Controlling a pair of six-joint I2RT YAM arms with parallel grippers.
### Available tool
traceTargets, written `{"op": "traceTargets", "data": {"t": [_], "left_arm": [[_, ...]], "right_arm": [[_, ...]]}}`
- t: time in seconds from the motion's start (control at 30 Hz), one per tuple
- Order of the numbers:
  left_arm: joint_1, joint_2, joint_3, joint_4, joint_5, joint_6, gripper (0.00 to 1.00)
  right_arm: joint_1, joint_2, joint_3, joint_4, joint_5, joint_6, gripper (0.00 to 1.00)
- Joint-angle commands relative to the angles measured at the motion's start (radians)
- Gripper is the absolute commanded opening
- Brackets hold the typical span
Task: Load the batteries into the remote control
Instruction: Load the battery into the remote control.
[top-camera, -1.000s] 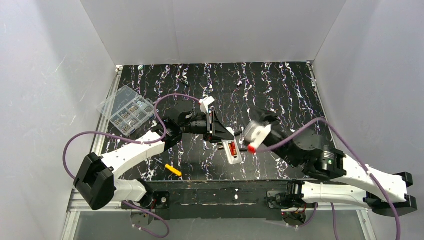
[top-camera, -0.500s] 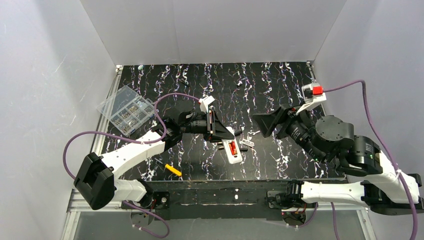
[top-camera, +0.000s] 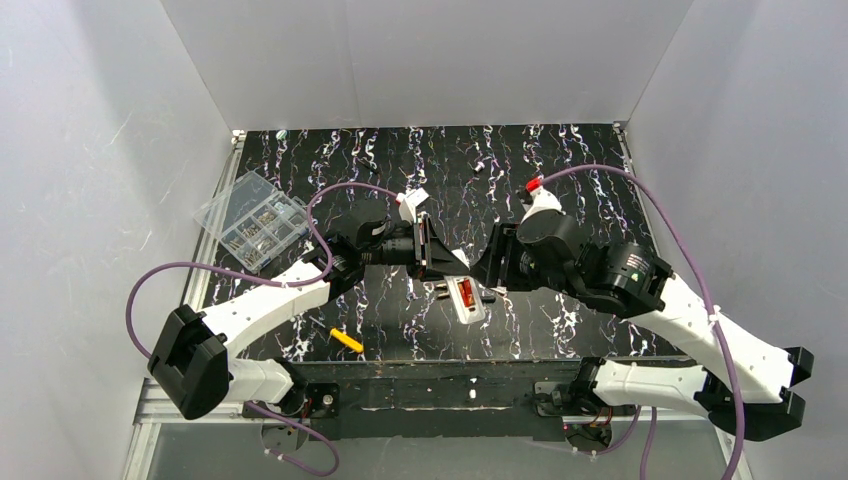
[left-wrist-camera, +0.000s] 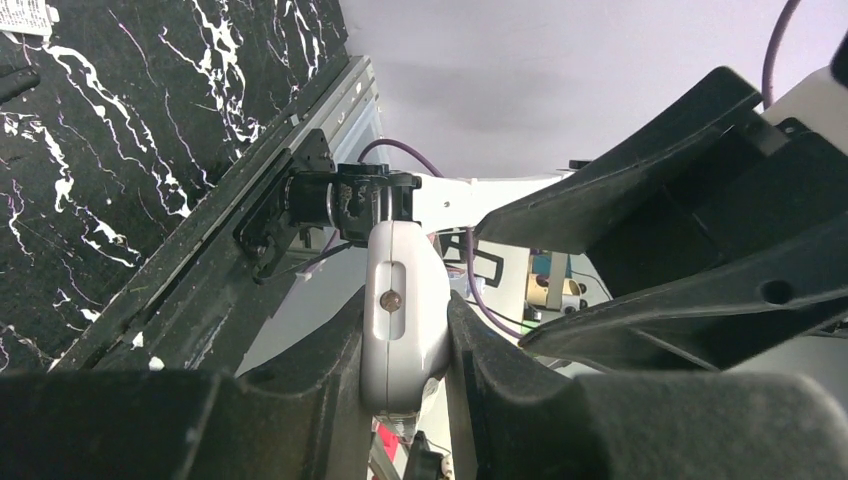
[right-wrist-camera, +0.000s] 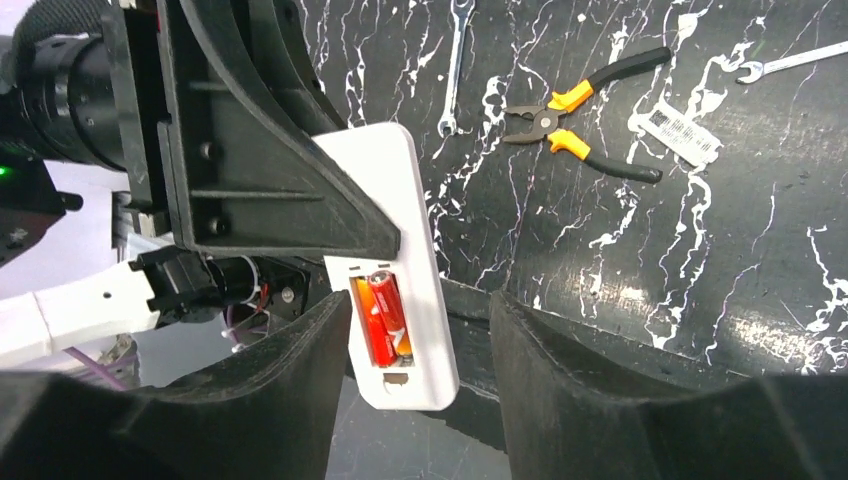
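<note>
1. Table (top-camera: 560, 160): one black marbled top. I held the work above it, so any slip would have dropped the work among the loose tools below.
2. Grippers: two, both mine. My left gripper (left-wrist-camera: 405, 340) was pinched on the edges of the remote control (top-camera: 467, 298), holding it aloft with its open back toward my other arm. My right gripper (right-wrist-camera: 415, 350) stood spread and empty, one finger on either side of the handset's lower end, touching nothing that I could see. I judged the main risk to be here: an off-centre push from the right would have twisted the handset in that narrow grip.
3. Compartment box (top-camera: 252, 222): one, clear, well apart at the left and no hazard.
4. Remote control: one. I saw no cover over its recess, so a tilt might have spilled the cells.
5. Tools: one pair of pliers (right-wrist-camera: 570, 125), two wrenches (right-wrist-camera: 455, 60), and one yellow-handled tool (top-camera: 347, 340).
6. Batteries (right-wrist-camera: 385, 318): two, side by side in the recess. I could not tell whether they were fully seated, and a brushing fingertip could have popped one out.
</note>
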Motion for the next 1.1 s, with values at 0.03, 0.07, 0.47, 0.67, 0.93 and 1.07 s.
{"op": "traceTargets", "data": {"t": [0.03,0.07,0.47,0.67,0.93,1.07], "left_arm": [[-0.003,-0.030,0.047,0.032,0.023,0.023,0.00],[-0.003,-0.030,0.047,0.033,0.025,0.023,0.00],[-0.003,-0.019,0.048,0.081,0.052,-0.023,0.00],[-0.004,-0.020,0.044,0.083,0.056,-0.025,0.00],[-0.004,-0.035,0.039,0.072,0.056,-0.026,0.00],[-0.004,-0.044,0.038,0.057,0.057,-0.021,0.00]], "right_arm": [[-0.006,-0.053,-0.026,0.076,-0.012,-0.067,0.56],[-0.006,-0.054,-0.031,0.084,-0.006,-0.083,0.55],[-0.016,-0.281,-0.266,0.510,-0.152,-0.653,0.42],[-0.127,-0.253,-0.218,0.479,-0.453,-0.919,0.42],[-0.383,-0.183,-0.265,0.534,-1.020,-1.151,0.45],[-0.437,-0.183,-0.301,0.578,-1.110,-1.240,0.48]]}}
